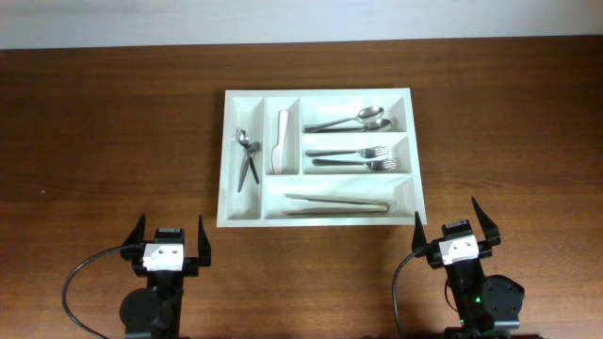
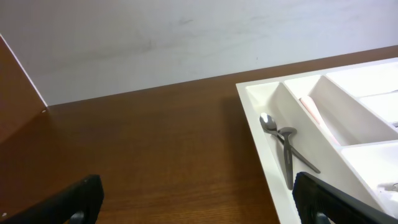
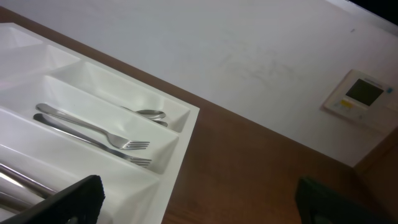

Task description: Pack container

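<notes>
The white cutlery tray [image 1: 229,212] lies in the middle of the wooden table. It holds two small spoons [image 1: 247,153], a white-handled knife [image 1: 281,141], two larger spoons [image 1: 358,120], two forks [image 1: 353,157] and metal tongs [image 1: 337,203]. My left gripper [image 1: 170,234] is open and empty, in front of the tray's left corner. My right gripper [image 1: 456,222] is open and empty, in front of the tray's right corner. The tray's left edge [image 2: 261,143] and small spoons [image 2: 281,146] show in the left wrist view. The forks [image 3: 99,138] show in the right wrist view.
A white wall runs along the table's far edge [image 1: 301,19]. A wall panel with a small display [image 3: 360,98] shows in the right wrist view. Bare wood lies to the left [image 1: 104,141] and right [image 1: 509,132] of the tray.
</notes>
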### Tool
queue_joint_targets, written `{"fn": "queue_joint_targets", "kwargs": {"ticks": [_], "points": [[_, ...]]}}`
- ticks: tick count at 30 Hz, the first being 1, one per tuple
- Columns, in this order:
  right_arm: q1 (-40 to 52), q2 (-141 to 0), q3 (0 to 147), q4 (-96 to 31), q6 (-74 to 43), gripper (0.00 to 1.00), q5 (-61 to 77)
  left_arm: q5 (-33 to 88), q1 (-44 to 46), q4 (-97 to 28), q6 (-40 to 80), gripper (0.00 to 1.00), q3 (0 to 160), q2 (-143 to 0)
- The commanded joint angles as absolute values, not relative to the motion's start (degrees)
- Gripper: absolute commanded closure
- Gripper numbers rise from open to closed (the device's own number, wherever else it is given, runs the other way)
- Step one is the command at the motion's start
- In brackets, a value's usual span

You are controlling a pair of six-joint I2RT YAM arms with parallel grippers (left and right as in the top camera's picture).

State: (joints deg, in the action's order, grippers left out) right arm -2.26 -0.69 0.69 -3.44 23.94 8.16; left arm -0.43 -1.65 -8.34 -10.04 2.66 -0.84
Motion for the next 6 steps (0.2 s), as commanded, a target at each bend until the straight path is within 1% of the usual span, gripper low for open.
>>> {"fn": "queue_joint_targets", "kwargs": {"ticks": [1,6], "points": [[-2.66,-0.25,0.32,-3.86,23.14,0.02,7.25,0.21,-1.93,-8.19,-9.54,0.01,2.22,-0.3],[-2.66,-0.27,0.32,-3.86,23.14,0.01,7.25,0.21,-1.93,-8.19,-9.54,0.01,2.22,-0.3]]}}
